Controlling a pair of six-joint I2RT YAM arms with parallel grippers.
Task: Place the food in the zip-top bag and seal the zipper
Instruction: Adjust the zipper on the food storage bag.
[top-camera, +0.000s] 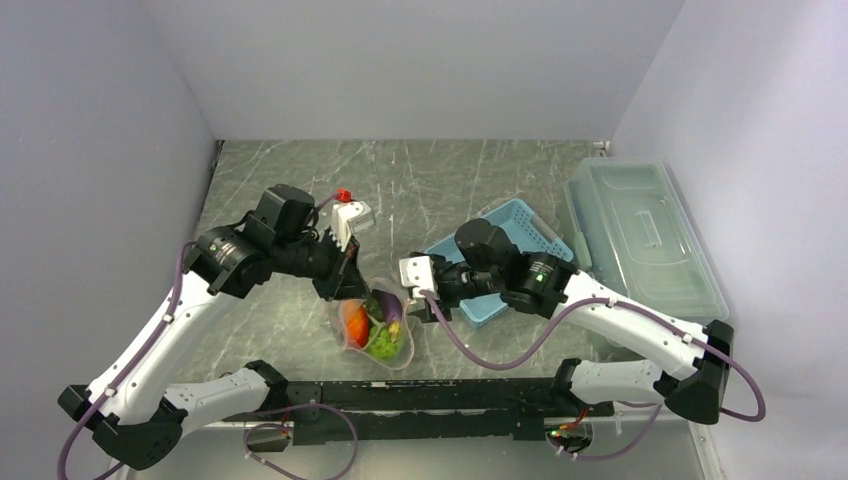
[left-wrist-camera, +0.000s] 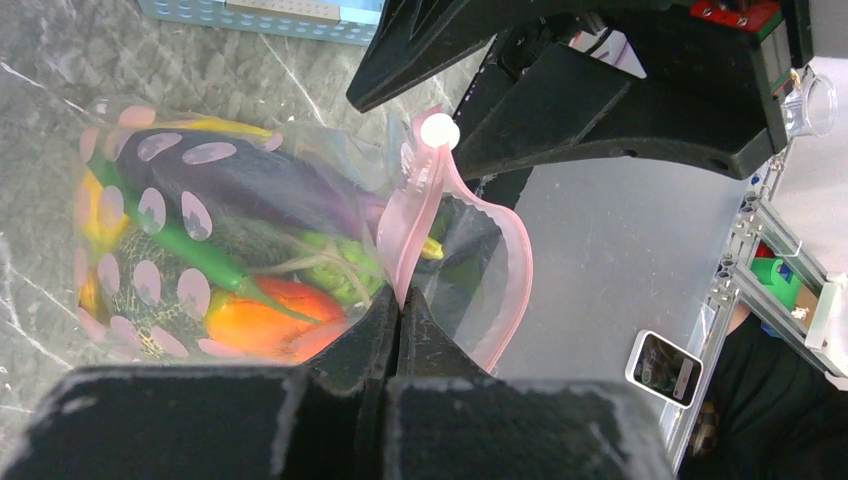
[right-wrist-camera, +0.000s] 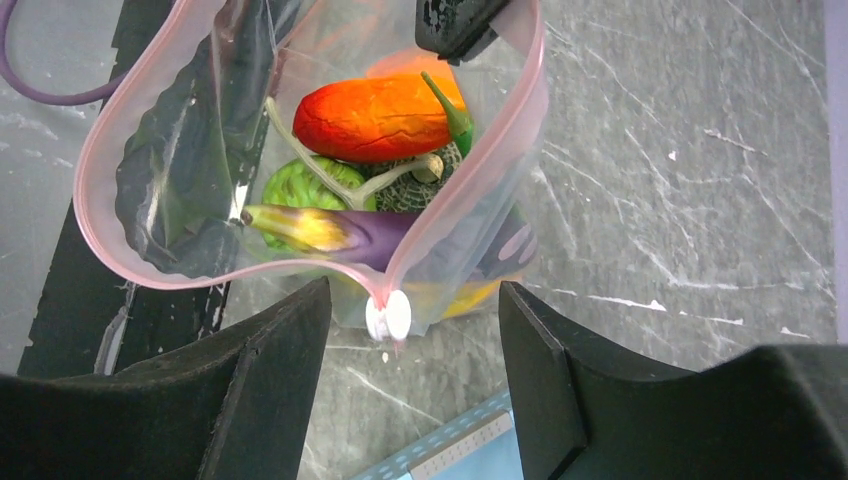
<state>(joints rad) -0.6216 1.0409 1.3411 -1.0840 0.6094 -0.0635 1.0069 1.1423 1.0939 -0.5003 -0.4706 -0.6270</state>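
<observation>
Left tool pinching zipper, right tool spread astride zip-top bag slider

A fixed camera, high above and behind the near edge, looks down over the whole tabletop to its far edge. The left wrist camera sits very close to the zip-top bag, viewing it side-on. The right wrist camera, equally close, looks steeply down into its open mouth. All three views share the bag, near the near edge's middle.
</observation>
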